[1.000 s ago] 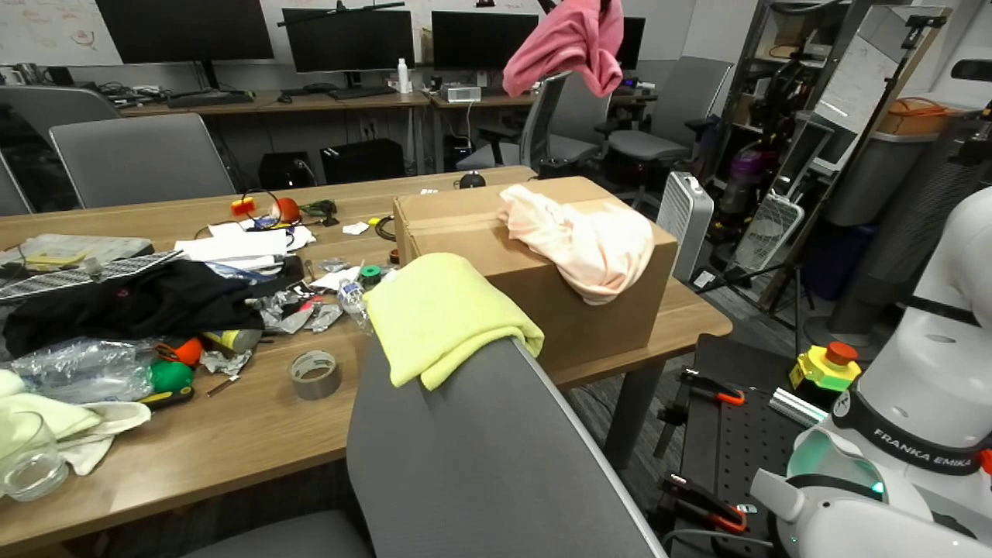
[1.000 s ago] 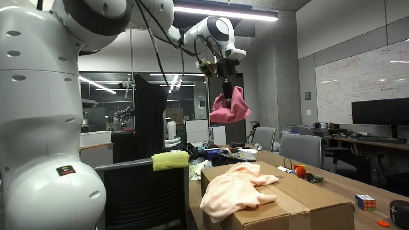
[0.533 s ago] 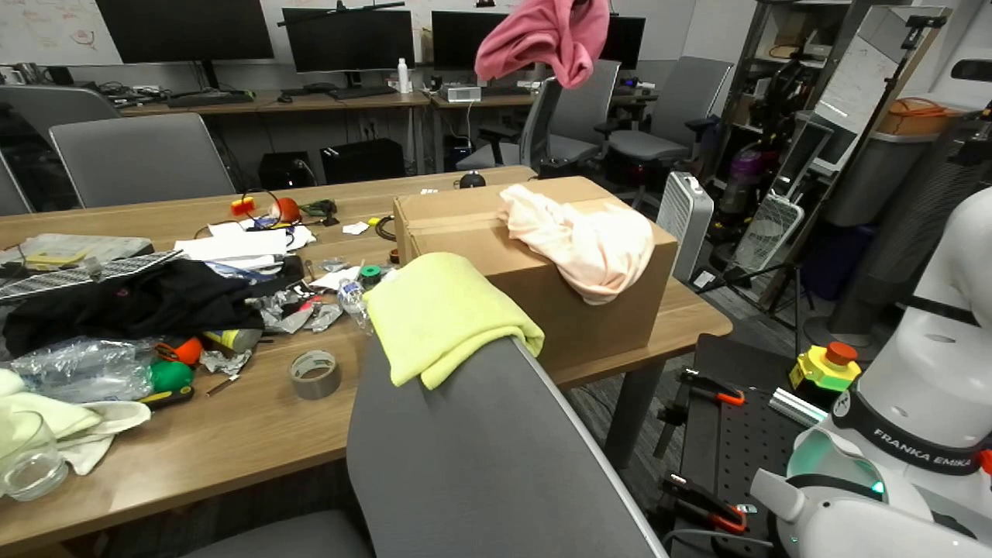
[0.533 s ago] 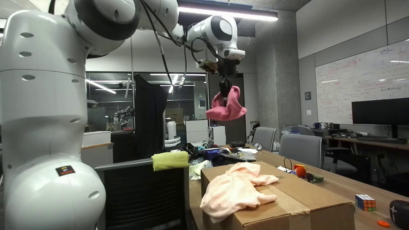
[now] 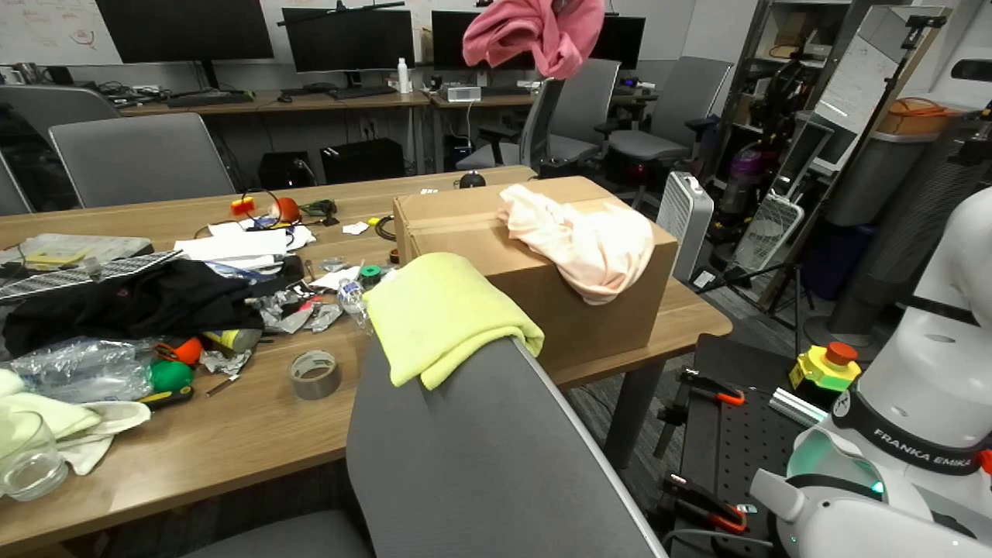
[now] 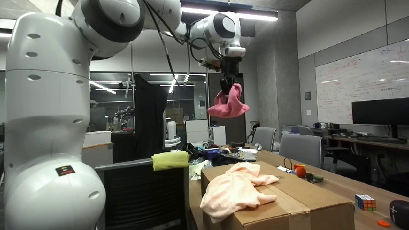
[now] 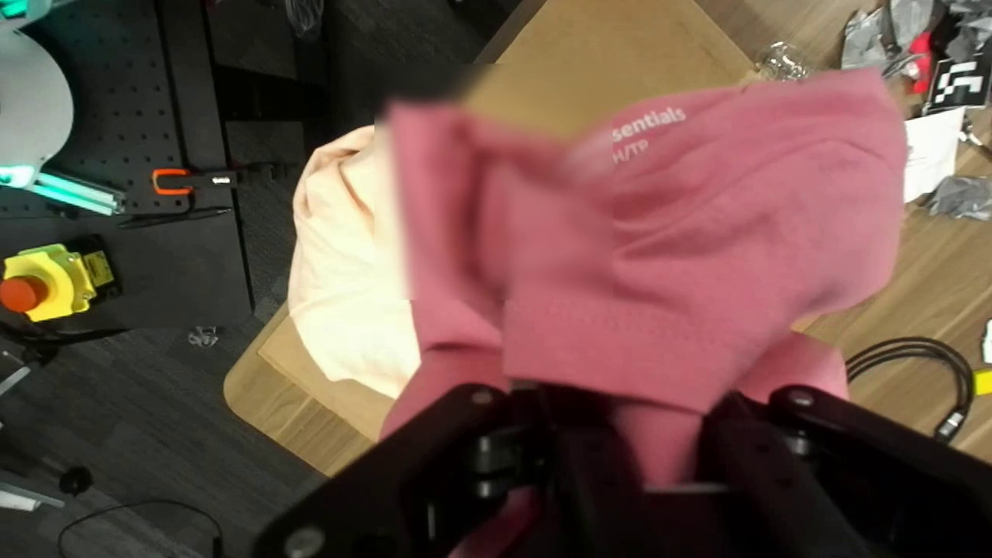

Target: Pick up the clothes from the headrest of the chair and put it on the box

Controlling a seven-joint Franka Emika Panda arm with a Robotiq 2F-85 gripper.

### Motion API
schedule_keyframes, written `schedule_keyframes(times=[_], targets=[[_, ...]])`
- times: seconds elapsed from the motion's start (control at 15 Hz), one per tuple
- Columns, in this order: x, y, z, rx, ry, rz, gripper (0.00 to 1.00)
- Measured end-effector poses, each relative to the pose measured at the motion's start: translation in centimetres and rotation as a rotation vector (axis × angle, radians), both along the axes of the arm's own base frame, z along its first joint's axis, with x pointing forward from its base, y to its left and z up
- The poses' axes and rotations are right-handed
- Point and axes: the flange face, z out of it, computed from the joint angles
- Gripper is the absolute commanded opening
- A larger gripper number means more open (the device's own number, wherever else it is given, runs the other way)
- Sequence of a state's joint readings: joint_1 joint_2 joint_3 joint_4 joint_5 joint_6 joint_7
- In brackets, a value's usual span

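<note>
Pink cloth (image 6: pixel 228 110): pinched between the jaws, hanging free. Cardboard box (image 6: pixel 310 195): below the jaws, peach cloth (image 6: pixel 235 191) draped on top. Yellow cloth (image 6: pixel 170 160): lower than the jaws, folded over the chair back (image 6: pixel 143 195).

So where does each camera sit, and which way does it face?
An exterior view: close to the grey chair back, facing the brown cardboard box and black monitors; white robot arm at right.
An exterior view: beside that arm, facing along the wooden table; arm and black gripper show.
Wrist view: on the wrist, facing down past the crumpled pink cloth; gripper fingers at bottom.
Both exterior views share the peach cloth draped on the box and the folded lime-yellow cloth.
</note>
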State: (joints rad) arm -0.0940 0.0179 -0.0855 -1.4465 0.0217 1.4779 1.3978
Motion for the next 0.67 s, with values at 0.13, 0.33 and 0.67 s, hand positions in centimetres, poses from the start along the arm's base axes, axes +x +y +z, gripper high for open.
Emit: schedule_keyframes(times=[0.13,0.33,0.67], targets=[[0.0,0.0,0.0,0.000,-0.001,-0.005,0.69],[0.0,-0.1,-0.1,-0.001,0.000,-0.006,0.91],[-0.2,0.7,-1.6,0.003,0.034,0.034,1.00]])
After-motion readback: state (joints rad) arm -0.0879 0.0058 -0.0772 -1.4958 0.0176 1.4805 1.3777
